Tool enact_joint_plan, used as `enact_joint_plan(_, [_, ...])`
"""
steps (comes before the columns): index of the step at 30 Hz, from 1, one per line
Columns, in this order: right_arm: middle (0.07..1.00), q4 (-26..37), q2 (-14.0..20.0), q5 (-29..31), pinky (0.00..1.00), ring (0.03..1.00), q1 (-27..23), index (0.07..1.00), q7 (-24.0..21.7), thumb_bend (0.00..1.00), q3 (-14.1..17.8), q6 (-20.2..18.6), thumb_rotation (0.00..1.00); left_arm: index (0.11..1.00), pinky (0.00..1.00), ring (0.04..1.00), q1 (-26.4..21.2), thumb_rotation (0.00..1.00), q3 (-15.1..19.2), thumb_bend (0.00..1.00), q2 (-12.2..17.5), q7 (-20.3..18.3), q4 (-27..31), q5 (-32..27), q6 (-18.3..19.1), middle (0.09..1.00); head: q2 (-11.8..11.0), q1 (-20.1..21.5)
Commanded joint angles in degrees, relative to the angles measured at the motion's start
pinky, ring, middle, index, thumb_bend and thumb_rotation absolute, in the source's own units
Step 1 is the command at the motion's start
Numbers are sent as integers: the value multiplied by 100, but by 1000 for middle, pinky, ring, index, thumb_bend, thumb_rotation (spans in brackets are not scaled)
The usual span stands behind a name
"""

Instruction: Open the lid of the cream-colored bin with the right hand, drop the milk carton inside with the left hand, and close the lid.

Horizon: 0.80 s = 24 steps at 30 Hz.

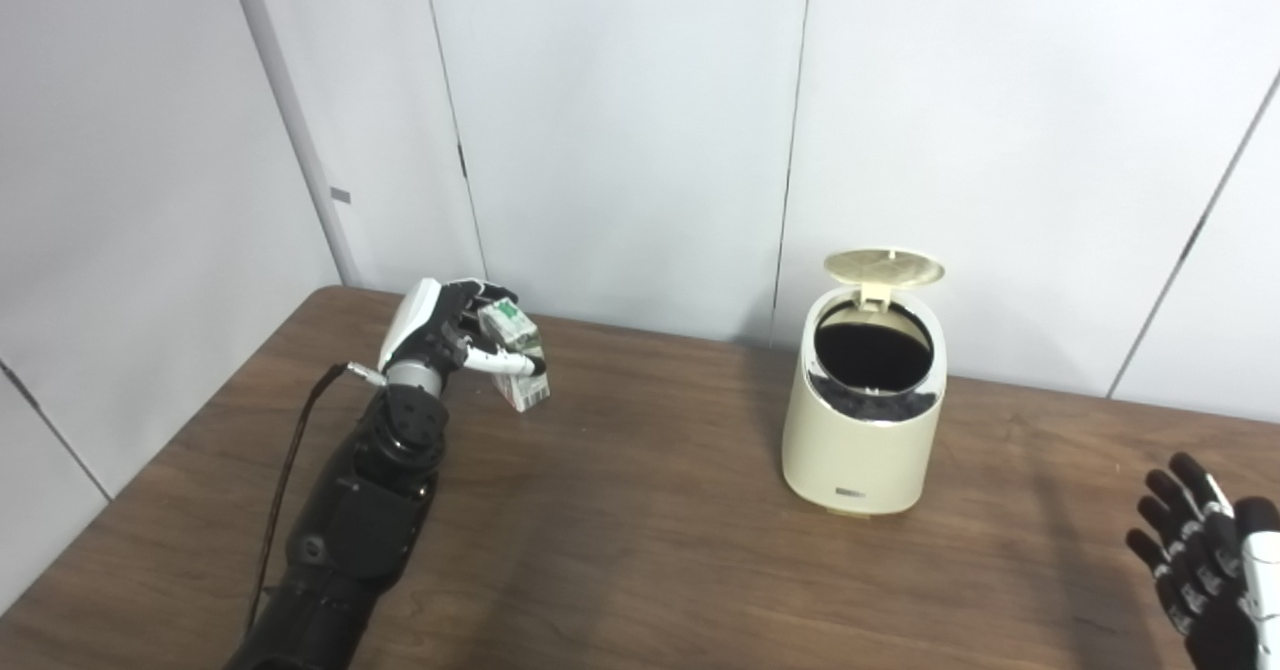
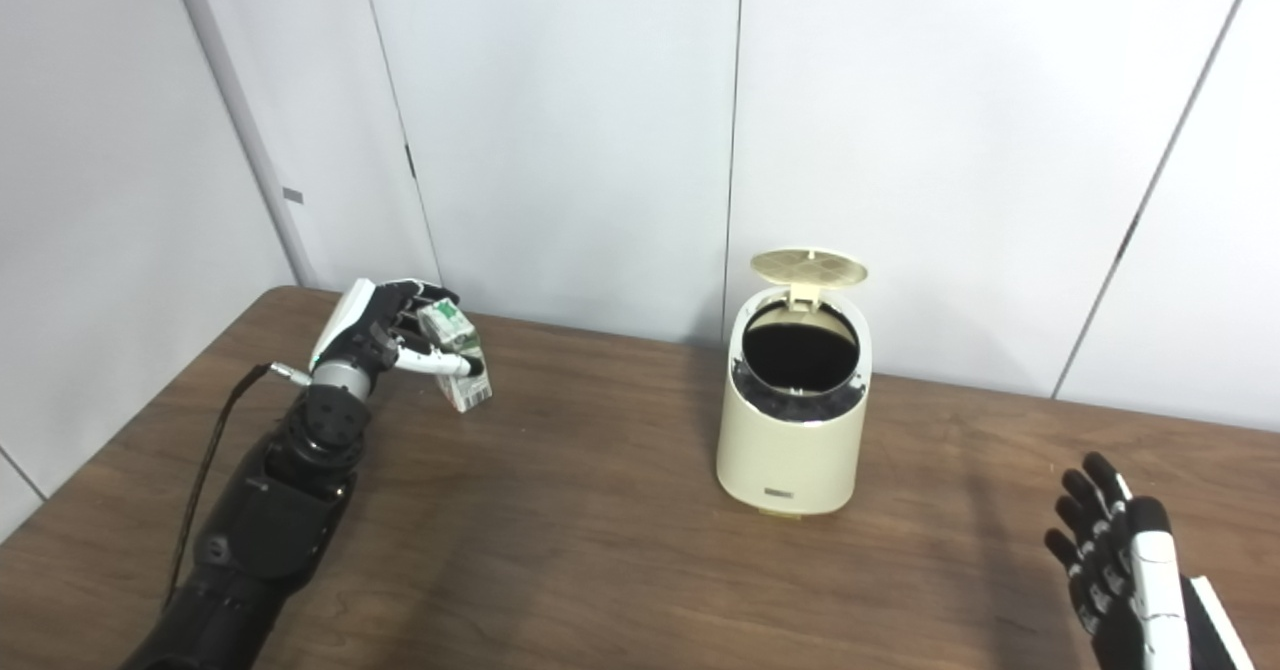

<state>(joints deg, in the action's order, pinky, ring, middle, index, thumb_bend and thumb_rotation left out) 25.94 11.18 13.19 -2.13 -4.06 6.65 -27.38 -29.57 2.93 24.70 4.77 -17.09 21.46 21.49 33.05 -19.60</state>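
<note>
Carton: one milk carton [image 1: 516, 355], tilted, at ten o'clock on the table [image 1: 640, 550], well apart from the bin.
Left hand [image 1: 445, 335]: grasping the carton, seemingly just off the wood.
Bin: one cream-colored bin [image 1: 865, 420] at two o'clock, lid [image 1: 884, 266] already up.
Right hand [image 2: 1115, 565]: released, fingers spread, at four o'clock.
Risk: a tilted carton could catch the narrow rim, or knock the raised lid shut.
</note>
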Motion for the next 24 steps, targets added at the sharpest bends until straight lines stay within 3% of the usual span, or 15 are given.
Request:
enact_joint_plan(1, [973, 240, 74, 97, 954, 980, -89, 998, 39, 497, 7, 49, 1000, 526, 465, 456, -223, 0, 10, 521, 129, 230, 110, 100, -276, 494, 1, 0])
enact_joint_plan(5, [970, 244, 117, 145, 941, 974, -84, 993, 53, 502, -6, 48, 1000, 467, 466, 465, -211, 0, 25, 502, 81, 371, 12, 119, -439, 509, 22, 5])
enact_joint_plan(7, [968, 232, 127, 207, 940, 973, -85, 994, 62, 504, -2, 48, 1000, 447, 405, 468, -207, 0, 20, 483, 53, 431, -12, 129, -470, 497, 23, 7])
enact_joint_plan(20, [955, 168, 123, 340, 917, 959, -126, 989, 105, 553, 23, 50, 1000, 452, 379, 458, -143, 0, -60, 478, -63, 611, 105, 188, -392, 493, 38, 29])
enact_joint_plan(24, [959, 135, 121, 405, 919, 962, -156, 991, 162, 535, -1, 49, 1000, 453, 374, 457, -35, 0, -2, 478, -102, 653, 319, 125, -567, 491, 33, 90])
